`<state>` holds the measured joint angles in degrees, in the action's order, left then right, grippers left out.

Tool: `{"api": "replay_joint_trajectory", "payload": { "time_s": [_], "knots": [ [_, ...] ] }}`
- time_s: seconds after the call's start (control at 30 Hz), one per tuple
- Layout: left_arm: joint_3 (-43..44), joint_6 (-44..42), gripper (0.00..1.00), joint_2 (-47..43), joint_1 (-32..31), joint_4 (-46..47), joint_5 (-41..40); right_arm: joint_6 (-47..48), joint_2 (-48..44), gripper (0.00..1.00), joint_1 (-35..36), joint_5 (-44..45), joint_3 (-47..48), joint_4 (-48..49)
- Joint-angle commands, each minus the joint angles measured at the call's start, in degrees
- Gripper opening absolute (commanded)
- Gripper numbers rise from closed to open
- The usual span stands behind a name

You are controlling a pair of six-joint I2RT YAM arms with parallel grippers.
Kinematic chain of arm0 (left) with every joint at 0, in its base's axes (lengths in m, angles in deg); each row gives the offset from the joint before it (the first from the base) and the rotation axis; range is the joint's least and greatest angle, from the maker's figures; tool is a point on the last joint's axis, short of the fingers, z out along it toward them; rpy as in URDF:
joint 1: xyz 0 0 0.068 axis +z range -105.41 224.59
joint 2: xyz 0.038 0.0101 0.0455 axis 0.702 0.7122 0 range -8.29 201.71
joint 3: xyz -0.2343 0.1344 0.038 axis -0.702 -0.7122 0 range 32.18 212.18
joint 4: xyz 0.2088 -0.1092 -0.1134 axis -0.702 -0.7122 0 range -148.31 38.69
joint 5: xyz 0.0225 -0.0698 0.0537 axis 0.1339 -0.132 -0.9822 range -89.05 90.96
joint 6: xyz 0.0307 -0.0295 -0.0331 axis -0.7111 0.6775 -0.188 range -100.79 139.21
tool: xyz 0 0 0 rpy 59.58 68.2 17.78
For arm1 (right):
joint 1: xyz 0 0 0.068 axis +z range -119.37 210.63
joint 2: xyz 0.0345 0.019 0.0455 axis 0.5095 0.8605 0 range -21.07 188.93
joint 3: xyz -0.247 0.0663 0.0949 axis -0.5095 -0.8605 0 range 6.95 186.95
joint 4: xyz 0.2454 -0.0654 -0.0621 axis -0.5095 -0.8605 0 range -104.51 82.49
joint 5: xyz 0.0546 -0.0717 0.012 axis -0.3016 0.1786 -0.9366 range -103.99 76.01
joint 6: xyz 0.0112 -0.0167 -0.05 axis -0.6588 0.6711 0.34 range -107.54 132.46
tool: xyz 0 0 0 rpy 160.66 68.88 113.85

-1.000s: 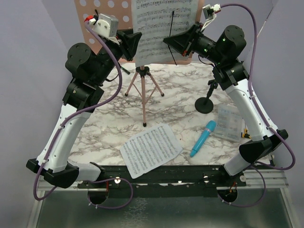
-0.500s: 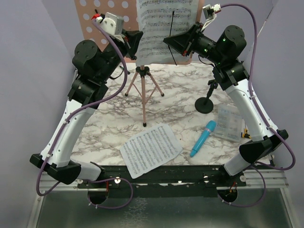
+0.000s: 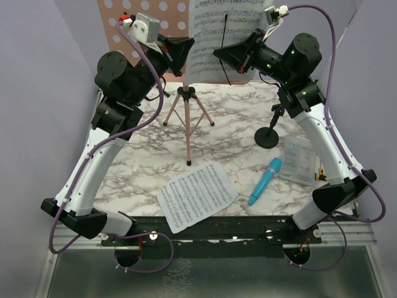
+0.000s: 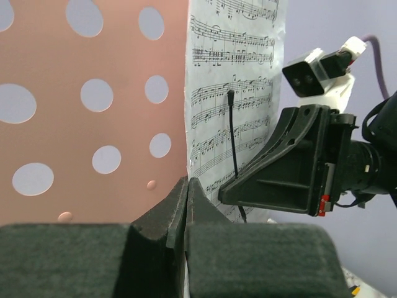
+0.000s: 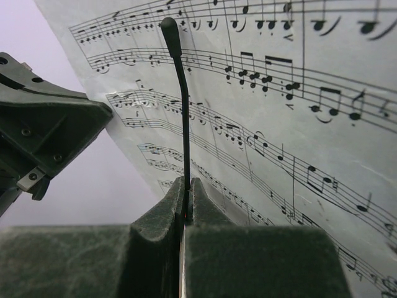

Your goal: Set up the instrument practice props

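The pink perforated music stand (image 3: 139, 15) stands on its tripod legs (image 3: 187, 118) at the back. A white sheet-music page (image 3: 226, 37) rests against it. My left gripper (image 3: 187, 52) is shut on that page's left edge, as the left wrist view shows (image 4: 187, 184). My right gripper (image 3: 218, 55) is shut on a thin black rod (image 5: 184, 105) lying across the page (image 5: 285, 130). A second sheet-music page (image 3: 196, 195) lies flat at the table's front. The blue toy microphone (image 3: 265, 180) lies to its right. The black round-based mic stand (image 3: 268, 134) stands behind it.
A clear plastic packet (image 3: 299, 160) lies at the right by my right arm. The marble tabletop (image 3: 229, 124) ends at a black rail in front. Purple walls close in the left, right and back.
My left gripper has moved right, carrying the page's left edge; the page sits further right on the stand, uncovering more pink panel. My right arm has not moved.
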<state>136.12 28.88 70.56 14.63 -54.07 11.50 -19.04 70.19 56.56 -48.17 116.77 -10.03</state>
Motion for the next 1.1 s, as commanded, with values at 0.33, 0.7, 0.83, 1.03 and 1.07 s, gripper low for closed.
{"api": "replay_joint_trajectory", "payload": {
  "time_s": [0.33, 0.7, 0.83, 1.03, 1.07],
  "knots": [
    [-0.9, 0.5, 0.00, -1.5, 0.2, 2.6, 0.3, -0.6, -2.8, 0.00, 0.5, -1.7, -1.6, 2.0],
    [-4.3, -1.1, 0.32, -3.7, 0.2, 2.6, -3.4, -0.7, -2.9, 0.01, 0.5, -1.8, -2.0, 2.0],
    [-4.2, -1.3, 0.54, -4.0, 0.2, 2.6, -3.5, -0.7, -3.1, 0.01, 0.5, -1.7, -2.0, 2.0],
    [-4.5, -1.6, 0.68, -4.4, 0.2, 2.6, -3.6, -0.9, -3.1, 0.00, 0.5, -1.7, -2.2, 2.0],
    [-4.7, -1.7, 0.69, -4.4, 0.2, 2.5, -3.8, -0.9, -3.1, 0.01, 0.5, -1.7, -2.3, 2.0]
  ]
}}
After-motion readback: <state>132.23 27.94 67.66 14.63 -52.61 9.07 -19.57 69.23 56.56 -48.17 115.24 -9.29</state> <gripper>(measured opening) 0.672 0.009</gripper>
